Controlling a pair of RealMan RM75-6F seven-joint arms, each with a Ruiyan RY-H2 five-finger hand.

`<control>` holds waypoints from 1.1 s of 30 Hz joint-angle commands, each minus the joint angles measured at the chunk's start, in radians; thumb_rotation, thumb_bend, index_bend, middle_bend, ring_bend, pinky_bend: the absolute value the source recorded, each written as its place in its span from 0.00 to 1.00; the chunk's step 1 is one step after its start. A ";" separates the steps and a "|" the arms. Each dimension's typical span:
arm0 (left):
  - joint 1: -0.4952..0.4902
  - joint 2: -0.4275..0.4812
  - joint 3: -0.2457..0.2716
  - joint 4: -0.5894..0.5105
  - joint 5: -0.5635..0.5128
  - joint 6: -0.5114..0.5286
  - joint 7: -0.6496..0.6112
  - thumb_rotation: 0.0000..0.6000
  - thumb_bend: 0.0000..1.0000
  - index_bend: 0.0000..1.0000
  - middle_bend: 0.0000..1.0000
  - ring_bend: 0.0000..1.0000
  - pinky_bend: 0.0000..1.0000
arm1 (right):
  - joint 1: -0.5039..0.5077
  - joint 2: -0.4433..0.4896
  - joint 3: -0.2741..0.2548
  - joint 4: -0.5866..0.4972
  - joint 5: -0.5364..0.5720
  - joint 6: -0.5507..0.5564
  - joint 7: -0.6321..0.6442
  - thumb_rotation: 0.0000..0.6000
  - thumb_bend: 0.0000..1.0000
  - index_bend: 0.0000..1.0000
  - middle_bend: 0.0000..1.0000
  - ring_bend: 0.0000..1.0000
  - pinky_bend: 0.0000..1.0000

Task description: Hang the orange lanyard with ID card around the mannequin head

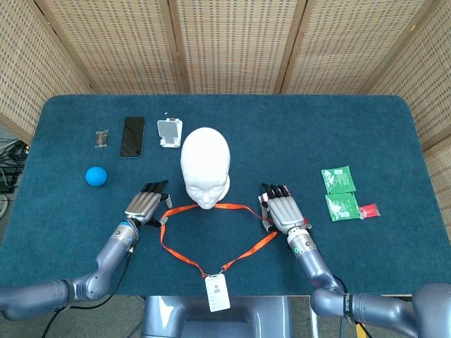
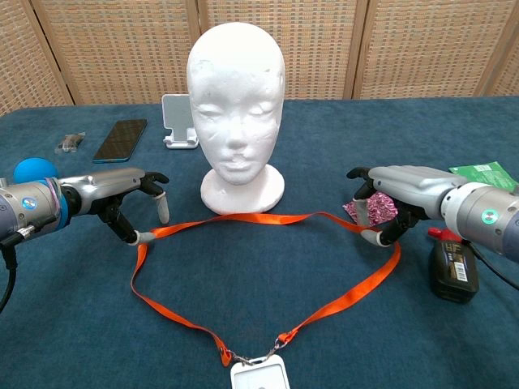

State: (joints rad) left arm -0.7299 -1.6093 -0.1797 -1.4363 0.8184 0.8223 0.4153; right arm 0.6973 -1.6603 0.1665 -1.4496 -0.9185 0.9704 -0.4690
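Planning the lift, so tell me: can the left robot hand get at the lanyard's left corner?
Probably yes. The left robot hand sits at the orange lanyard, fingertips touching its left corner; nothing lies between.

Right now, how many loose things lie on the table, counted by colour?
White: 3, head, stand, card
Orange: 1, lanyard
Green: 2, packets
Blue: 1, ball
Black: 2, phone, bottle
Red: 1, item
Grey: 1, clip
Pink: 1, packet
Total: 12
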 commanded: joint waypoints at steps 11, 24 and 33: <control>-0.023 0.000 0.022 -0.017 -0.050 0.039 0.032 1.00 0.36 0.44 0.00 0.00 0.00 | -0.002 0.004 -0.005 -0.002 -0.007 0.001 0.012 1.00 0.63 0.74 0.02 0.00 0.00; -0.045 -0.010 0.049 -0.009 -0.119 0.051 0.081 1.00 0.38 0.46 0.00 0.00 0.00 | -0.003 0.008 -0.008 -0.005 -0.007 0.005 0.012 1.00 0.63 0.74 0.02 0.00 0.00; -0.050 -0.006 0.051 -0.015 -0.124 0.055 0.071 1.00 0.43 0.48 0.00 0.00 0.00 | 0.002 0.005 -0.007 -0.006 -0.004 0.006 0.004 1.00 0.63 0.74 0.02 0.00 0.00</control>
State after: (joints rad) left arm -0.7796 -1.6157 -0.1288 -1.4513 0.6938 0.8770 0.4861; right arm 0.6987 -1.6555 0.1592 -1.4559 -0.9229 0.9763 -0.4646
